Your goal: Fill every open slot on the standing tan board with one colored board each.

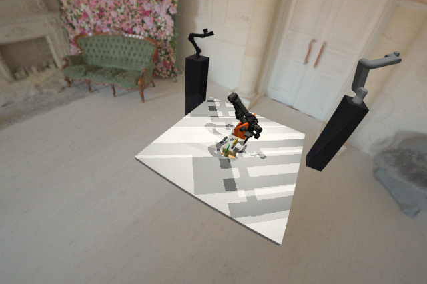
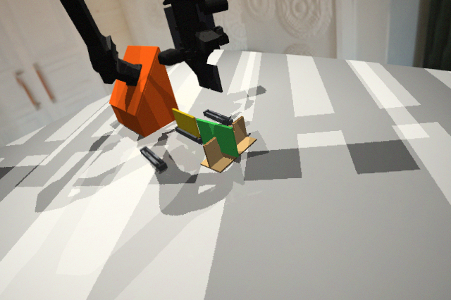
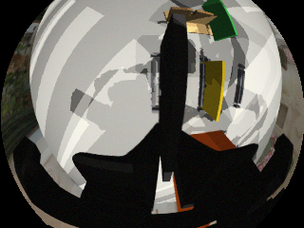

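The table [image 1: 207,177] [image 2: 328,234] [image 3: 119,33] carries — directly (shadow-striped) — an orange block [image 1: 240,130] [image 2: 145,107] [image 3: 216,140].

Tan board [image 1: 231,155] [image 2: 212,153] [image 3: 196,21]: one, upright on flat tan bases, well inside all four desk edges, between the left and right corners in the top view.
Green board [image 1: 226,150] [image 2: 218,135] [image 3: 222,20]: one, flat-sided, upright, set crosswise on the tan board.
Yellow board [image 1: 235,141] [image 2: 186,122] [image 3: 214,90]: one, upright in the middle dark holder [image 2: 188,134] [image 3: 201,83], on the far-corner side of the tan board.
Black board [image 1: 245,141] [image 2: 210,77] [image 3: 173,85]: one, clamped, raised above the desk, tilted; notch indistinct.
Outer dark holders [image 1: 223,140] [image 2: 153,158] [image 3: 240,85]: two, low, slotted, unfilled.
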`<control>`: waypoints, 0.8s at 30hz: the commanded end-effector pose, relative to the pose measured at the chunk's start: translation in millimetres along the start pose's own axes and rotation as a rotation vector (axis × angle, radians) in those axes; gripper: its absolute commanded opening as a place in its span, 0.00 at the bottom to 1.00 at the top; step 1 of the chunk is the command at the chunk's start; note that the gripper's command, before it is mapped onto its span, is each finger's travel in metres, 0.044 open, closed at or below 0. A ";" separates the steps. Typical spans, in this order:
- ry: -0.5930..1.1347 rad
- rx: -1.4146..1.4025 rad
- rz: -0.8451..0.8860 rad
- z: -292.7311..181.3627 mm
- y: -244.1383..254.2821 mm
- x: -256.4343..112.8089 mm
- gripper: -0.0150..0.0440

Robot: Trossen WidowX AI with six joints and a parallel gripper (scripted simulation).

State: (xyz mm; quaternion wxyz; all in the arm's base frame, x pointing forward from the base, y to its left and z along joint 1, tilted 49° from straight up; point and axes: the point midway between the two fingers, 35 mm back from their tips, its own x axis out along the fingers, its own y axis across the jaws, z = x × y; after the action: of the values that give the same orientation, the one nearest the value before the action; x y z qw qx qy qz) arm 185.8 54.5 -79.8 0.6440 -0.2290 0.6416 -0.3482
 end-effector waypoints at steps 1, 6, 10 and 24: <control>0.001 0.003 0.005 1.6 0.5 -5.1 0.25; 0.001 -0.012 0.009 12.0 -0.3 -6.7 0.25; 0.001 -0.023 0.013 20.8 -1.5 -7.8 0.25; 0.001 -0.051 0.024 50.7 -8.2 -10.4 0.25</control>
State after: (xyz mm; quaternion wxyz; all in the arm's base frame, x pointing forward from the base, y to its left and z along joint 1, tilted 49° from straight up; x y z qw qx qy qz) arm 228.0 50.1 -65.9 0.6404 -0.2355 0.6537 -0.3272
